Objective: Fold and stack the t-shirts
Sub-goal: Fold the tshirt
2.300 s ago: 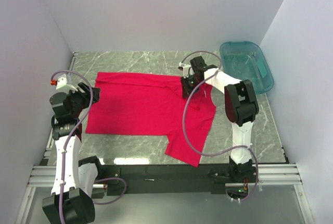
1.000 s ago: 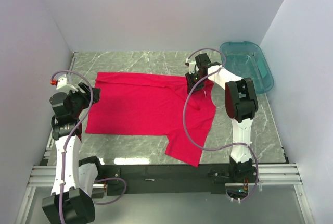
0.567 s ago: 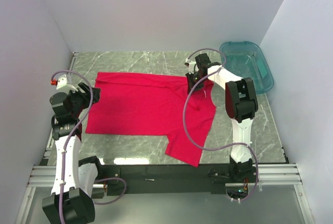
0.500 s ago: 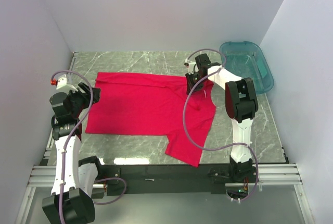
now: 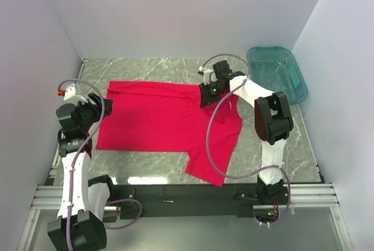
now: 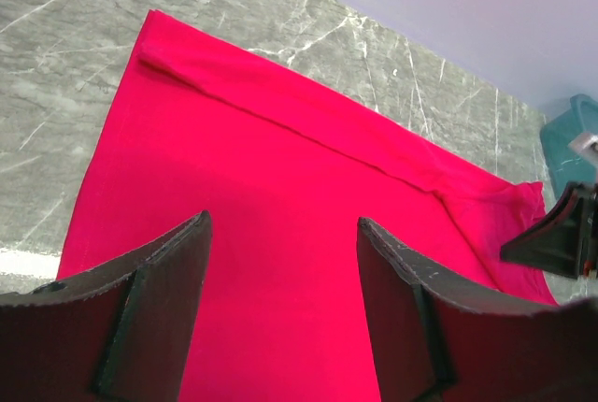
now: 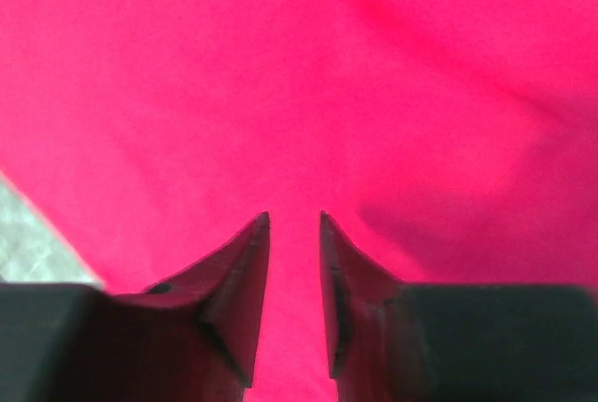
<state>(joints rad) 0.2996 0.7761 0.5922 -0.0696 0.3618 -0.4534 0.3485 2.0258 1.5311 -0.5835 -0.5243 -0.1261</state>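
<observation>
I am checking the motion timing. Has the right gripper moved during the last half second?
Yes. The right gripper has shifted left in the top view, away from the teal bin and farther over the red t-shirt.

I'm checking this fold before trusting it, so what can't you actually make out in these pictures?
- Right wrist view: whether the right gripper touches the red t-shirt; cloth fills the frame.
- Top view: its fingertips, hidden by its own wrist.
- Top view: what the teal bin holds, too small.
- Left wrist view: the shirt's near edge, behind the left gripper.
</observation>
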